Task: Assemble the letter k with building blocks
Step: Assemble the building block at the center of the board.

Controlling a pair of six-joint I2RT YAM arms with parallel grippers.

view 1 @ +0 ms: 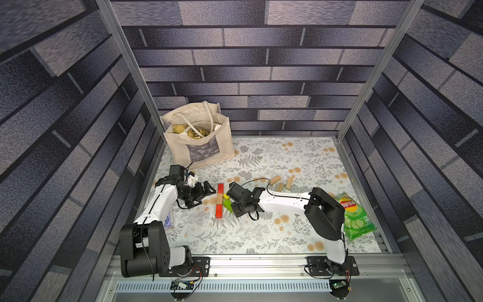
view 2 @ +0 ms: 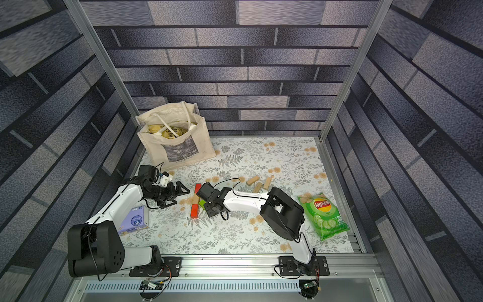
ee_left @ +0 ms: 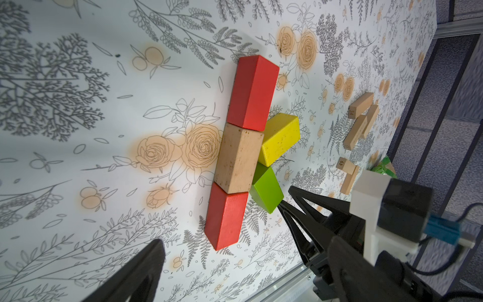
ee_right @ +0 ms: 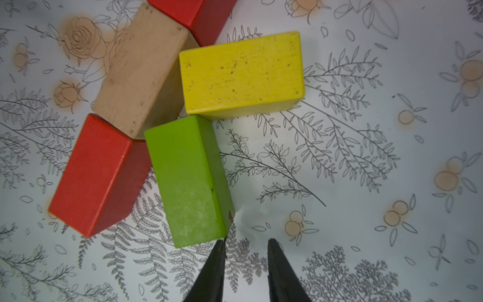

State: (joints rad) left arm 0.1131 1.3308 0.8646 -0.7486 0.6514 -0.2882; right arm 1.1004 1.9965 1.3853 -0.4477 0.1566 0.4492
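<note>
**Letter k lies flat; neither claw holds it.**
In both top views, your letter k [view 1: 221, 200] lies mid-tabletop [view 1: 261, 235], with the left claw [view 1: 202, 196] spread wide beside it and a green Lay's bag [view 1: 352, 217] well right. Left wrist: painted red-tan-red spine; loose tan blocks [ee_left: 359, 107] stamped 34 and 49. Right wrist: your right claw [ee_right: 245, 251] is narrowly parted and empty, just beside the green block [ee_right: 188, 177].

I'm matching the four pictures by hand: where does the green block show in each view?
In a top view: green block mid-table, partly hidden, beside the tan block.
In a top view: same spot, same neighbour.
Left wrist: mid-picture.
Right wrist: mid-picture, fully shown.
Shared landmark: the tan block between two red blocks.
</note>
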